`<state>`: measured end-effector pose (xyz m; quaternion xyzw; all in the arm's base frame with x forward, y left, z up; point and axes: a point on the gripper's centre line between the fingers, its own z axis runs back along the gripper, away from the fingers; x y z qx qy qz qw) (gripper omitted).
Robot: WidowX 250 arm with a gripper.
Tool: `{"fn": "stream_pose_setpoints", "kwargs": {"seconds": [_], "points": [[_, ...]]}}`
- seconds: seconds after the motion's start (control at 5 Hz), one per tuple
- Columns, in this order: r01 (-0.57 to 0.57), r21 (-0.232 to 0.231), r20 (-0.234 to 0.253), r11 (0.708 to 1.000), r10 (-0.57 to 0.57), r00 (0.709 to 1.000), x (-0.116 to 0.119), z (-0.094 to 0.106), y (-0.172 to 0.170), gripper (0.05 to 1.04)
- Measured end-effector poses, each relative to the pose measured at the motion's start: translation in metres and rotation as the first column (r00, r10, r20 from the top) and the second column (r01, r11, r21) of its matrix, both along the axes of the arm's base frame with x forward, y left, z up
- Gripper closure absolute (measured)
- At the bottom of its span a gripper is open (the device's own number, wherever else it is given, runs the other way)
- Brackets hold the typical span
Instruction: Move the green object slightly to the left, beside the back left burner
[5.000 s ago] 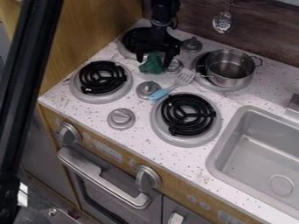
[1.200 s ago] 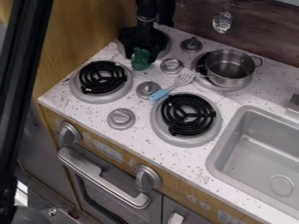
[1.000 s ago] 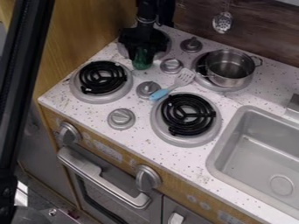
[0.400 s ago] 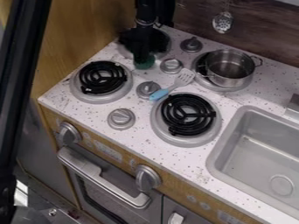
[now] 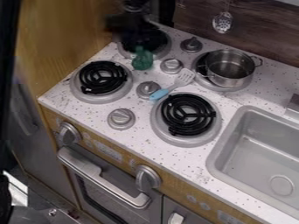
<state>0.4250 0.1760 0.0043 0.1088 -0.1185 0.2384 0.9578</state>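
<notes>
Tool (image 5: 127,27), blurred at far left, spread or closed I cannot tell, partly hides a burner (image 5: 156,41); green object (image 5: 142,59), indistinct, at that burner's near edge; rightward, blue-handled spatula (image 5: 172,86); metal pot (image 5: 229,76) mostly covering another burner.

My view is moderately lit and soft; the pincer (image 5: 125,33) blurs above the counter's (image 5: 192,173) far-left corner.

Metal pot (image 5: 229,72) on upper-right burner. Blue-handled spatula (image 5: 183,79) lying beside nearer burner (image 5: 187,114). Slotted spoon (image 5: 222,22) hanging above counter (image 5: 175,164). Grey sink (image 5: 257,155) at right. Oven handle (image 5: 100,178) below.
</notes>
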Motion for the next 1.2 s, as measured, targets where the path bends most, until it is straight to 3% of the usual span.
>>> {"fn": "stream_pose_setpoints", "kwargs": {"seconds": [0.2, 0.4, 0.6, 0.8, 1.0, 1.2], "points": [[0.005, -0.008, -0.002, 1.0, -0.005, 1.0, -0.004, 0.002, 0.002, 1.017], [0.08, -0.007, 0.036, 0.997, -0.08, 0.996, 0.01, 0.009, -0.005, 0.886], [0.057, -0.028, 0.094, 0.998, -0.054, 0.994, 0.029, 0.008, -0.005, 0.642], [0.044, -0.032, 0.082, 0.999, -0.041, 0.996, 0.038, 0.005, -0.001, 0.323], [0.037, -0.039, 0.09, 0.999, -0.034, 0.995, 0.044, 0.004, -0.001, 0.097], [0.022, -0.079, 0.049, 0.997, -0.019, 0.999, 0.039, -0.013, -0.005, 0.087]]}}
